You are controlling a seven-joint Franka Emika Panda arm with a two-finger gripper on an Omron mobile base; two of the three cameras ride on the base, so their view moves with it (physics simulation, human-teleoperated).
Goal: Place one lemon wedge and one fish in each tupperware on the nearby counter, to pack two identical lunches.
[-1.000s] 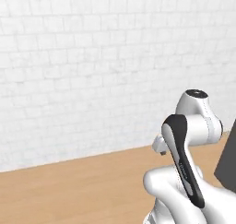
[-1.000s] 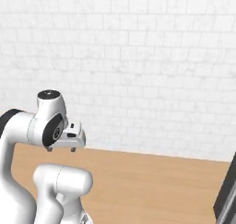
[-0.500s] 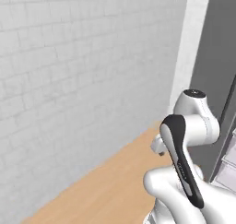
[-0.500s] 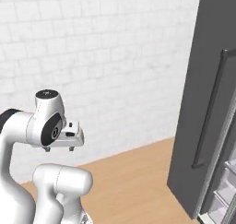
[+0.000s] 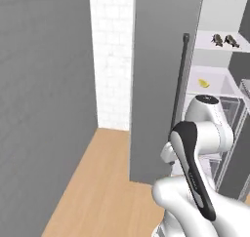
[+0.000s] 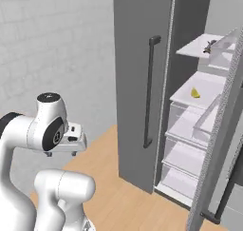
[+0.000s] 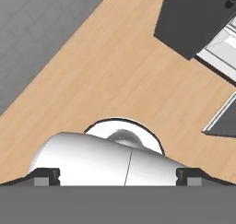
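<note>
An open fridge stands ahead to the right. Two small dark fish (image 5: 223,39) lie side by side on its upper white shelf (image 5: 215,47); from the right base view the fish (image 6: 209,47) sit back from that shelf's front. A yellow lemon wedge (image 5: 204,84) rests on the shelf below, also seen as the lemon wedge (image 6: 194,93). My gripper (image 7: 117,177) is tucked close to the arm and points down at the wood floor, well short of the fridge. Its fingertips (image 7: 46,176) stand wide apart, open and with nothing between them.
The fridge's dark grey closed door (image 6: 137,82) with a long bar handle (image 6: 151,90) stands left of the open compartment. The swung-out door (image 6: 223,130) carries clear bins on the right. A grey wall (image 5: 44,99) runs along the left, over the light wood floor (image 5: 97,182).
The whole picture has swung from the white tiled wall to the open fridge, so the base has turned. The arm keeps its tucked pose and the jaws stay open.
</note>
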